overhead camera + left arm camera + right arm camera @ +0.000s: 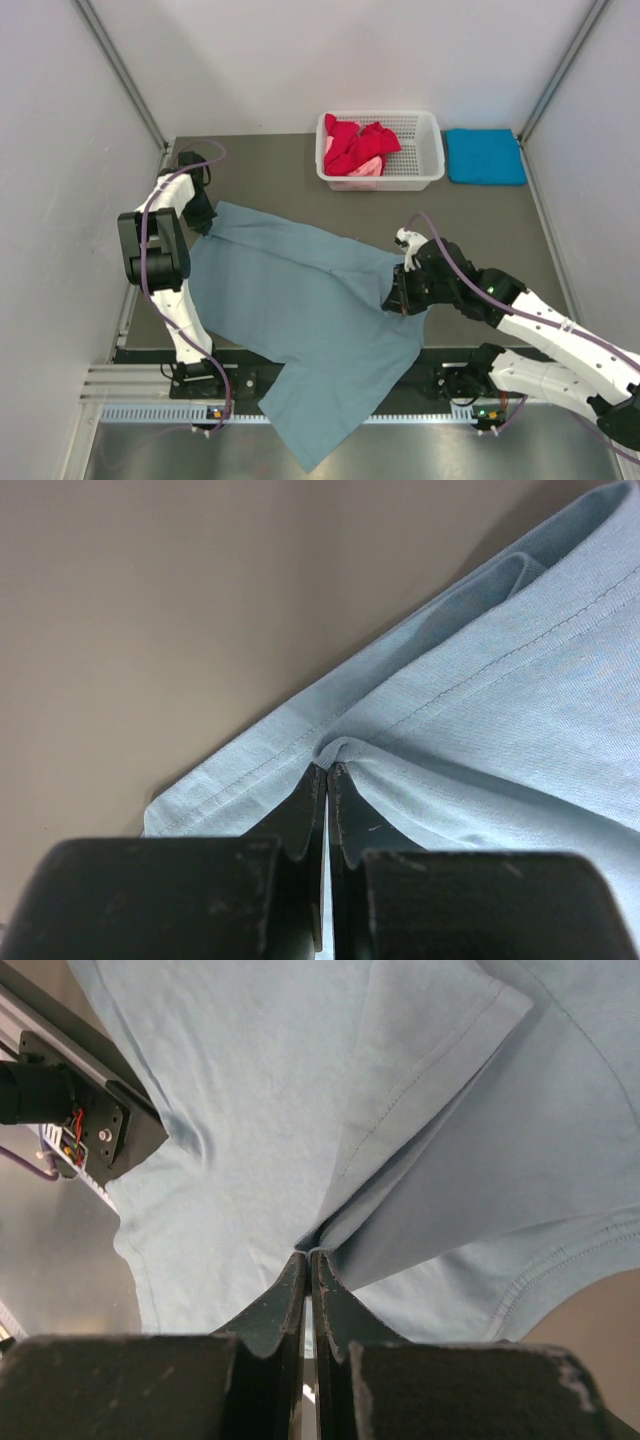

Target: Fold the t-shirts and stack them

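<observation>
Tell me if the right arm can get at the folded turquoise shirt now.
Probably not yet: the right hand is shut on the grey-blue shirt, so it must let go first. Otherwise the way looks free, bare table up to the turquoise shirt, with the basket off to its left.

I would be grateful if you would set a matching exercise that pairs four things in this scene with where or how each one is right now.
Things:
1. grey-blue t-shirt
2. turquoise t-shirt
3. red t-shirt
4. left gripper

Places or states:
A. crumpled inside the white basket
B. shut on a hemmed edge of the grey-blue t-shirt
C. folded on the table, to the right of the basket
D. spread across the table, draped over its near edge

Pairs: 1-D, 2-C, 3-A, 4-B.
</observation>
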Robot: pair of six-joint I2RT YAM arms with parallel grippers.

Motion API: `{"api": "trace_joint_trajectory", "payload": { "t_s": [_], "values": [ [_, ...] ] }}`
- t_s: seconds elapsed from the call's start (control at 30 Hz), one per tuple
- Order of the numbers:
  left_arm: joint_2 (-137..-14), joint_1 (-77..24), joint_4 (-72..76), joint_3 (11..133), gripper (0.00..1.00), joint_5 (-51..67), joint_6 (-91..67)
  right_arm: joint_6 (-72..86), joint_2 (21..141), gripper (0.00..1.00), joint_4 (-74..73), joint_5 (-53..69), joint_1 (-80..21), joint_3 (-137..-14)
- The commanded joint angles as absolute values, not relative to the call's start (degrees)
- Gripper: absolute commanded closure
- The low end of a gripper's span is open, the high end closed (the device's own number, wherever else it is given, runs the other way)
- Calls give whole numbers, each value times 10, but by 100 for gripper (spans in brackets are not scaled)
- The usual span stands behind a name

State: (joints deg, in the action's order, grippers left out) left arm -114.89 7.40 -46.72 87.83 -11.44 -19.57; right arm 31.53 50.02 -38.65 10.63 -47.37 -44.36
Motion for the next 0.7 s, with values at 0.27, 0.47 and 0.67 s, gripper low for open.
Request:
{"api": "trace_joint_trajectory", "payload": {
  "t_s": [0.27,0.47,0.67],
  "values": [
    [-1096,79,-467,879,100,-141,-198,310,477,100,-424,95,-496,-504],
    [-1085,78,-461,882,100,-154,-201,310,474,100,-428,110,-504,-501],
    [-1104,78,-459,892,100,-158,-196,312,487,100,-407,118,-506,-483]
  ]
}}
